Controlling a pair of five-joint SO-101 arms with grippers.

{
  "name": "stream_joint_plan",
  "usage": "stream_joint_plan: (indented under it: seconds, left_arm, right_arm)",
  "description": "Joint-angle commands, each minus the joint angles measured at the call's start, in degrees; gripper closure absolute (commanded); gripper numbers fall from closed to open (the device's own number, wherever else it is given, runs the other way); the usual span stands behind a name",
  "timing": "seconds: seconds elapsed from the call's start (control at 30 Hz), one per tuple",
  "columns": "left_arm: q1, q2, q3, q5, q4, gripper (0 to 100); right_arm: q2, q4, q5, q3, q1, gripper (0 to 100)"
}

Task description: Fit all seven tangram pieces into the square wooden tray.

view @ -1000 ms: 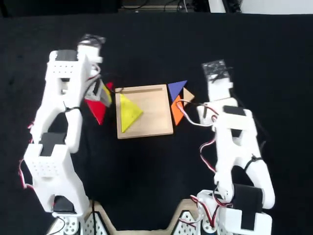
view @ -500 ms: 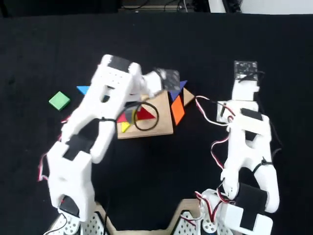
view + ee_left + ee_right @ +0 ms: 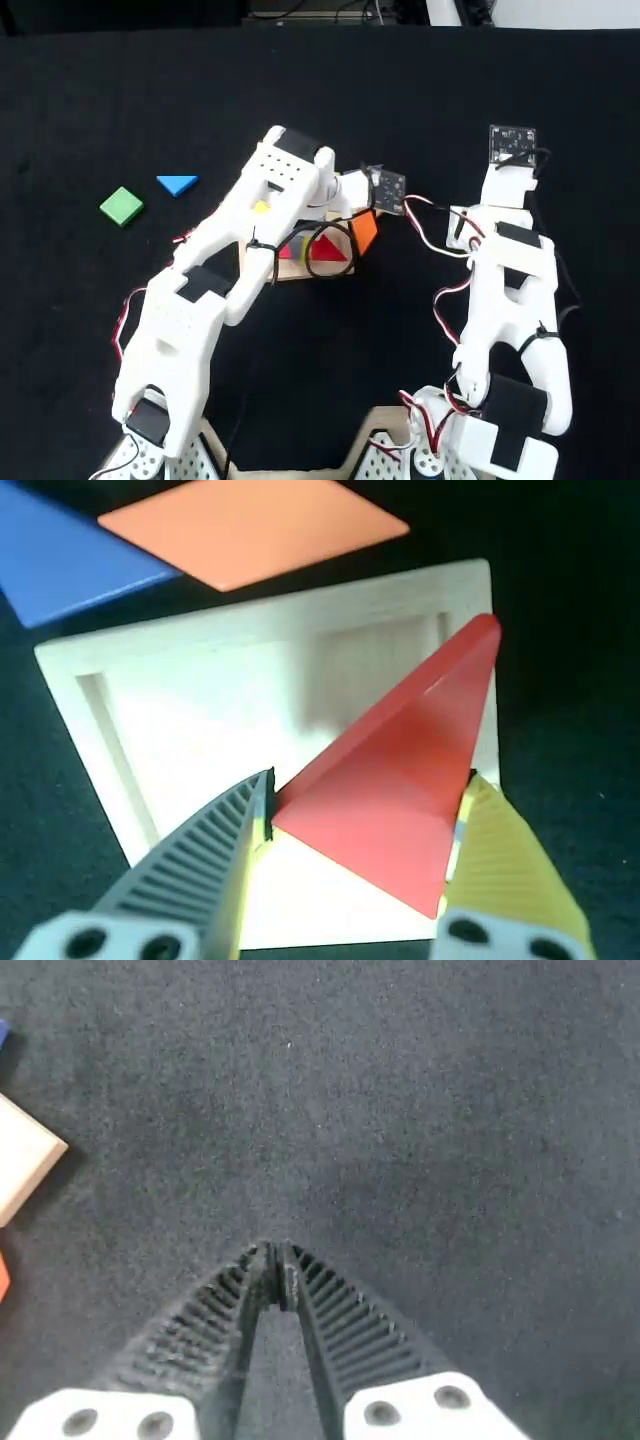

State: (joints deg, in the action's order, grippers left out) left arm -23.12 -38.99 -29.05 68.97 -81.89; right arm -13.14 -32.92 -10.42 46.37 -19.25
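Looking down from above, the left claw (image 3: 368, 780) is seen stretched over the square wooden tray (image 3: 260, 615). It is clamped on the red triangle (image 3: 400, 780), with one finger on each side. The red triangle is held over the inside of the tray, tilted, and one tip is poked out over the tray's rim. Whether it touches the tray floor cannot be told.

The orange piece (image 3: 250, 525) and the dark blue triangle (image 3: 60, 570) are found on the black cloth (image 3: 300, 80), just beside the tray. The green square (image 3: 121, 206) and the small light blue triangle (image 3: 177, 184) are found well apart from it, on the left arm's side. The right claw (image 3: 275, 1260) is seen over bare cloth, with its fingers pressed together and nothing between them.

Some things could go wrong from here. If the red triangle is let go while tilted, its tip may be caught on the rim and the piece left leaning, not flat. If it is pushed down hard, the tray may be shoved into the orange piece. If it is dropped in the wrong spot, room for the other pieces may be lost.
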Motion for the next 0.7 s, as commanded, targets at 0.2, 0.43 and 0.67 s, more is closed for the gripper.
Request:
stream_joint_plan:
  seconds: [0.2,0.43,0.67]
  left_arm:
    - [-0.2,0.7,-4.0,-4.0,-1.3,70]
    - [0.7,0.8,-6.3,-4.0,-1.8,63]
    - [2.7,0.9,-7.7,-4.4,-2.1,64]
  right_arm:
    - [-0.2,1.2,0.4,-2.2,-0.5,98.7]
    - [-0.2,1.2,0.4,-2.2,-0.5,98.7]
    - [-0.2,1.2,0.6,-2.2,-0.5,98.7]
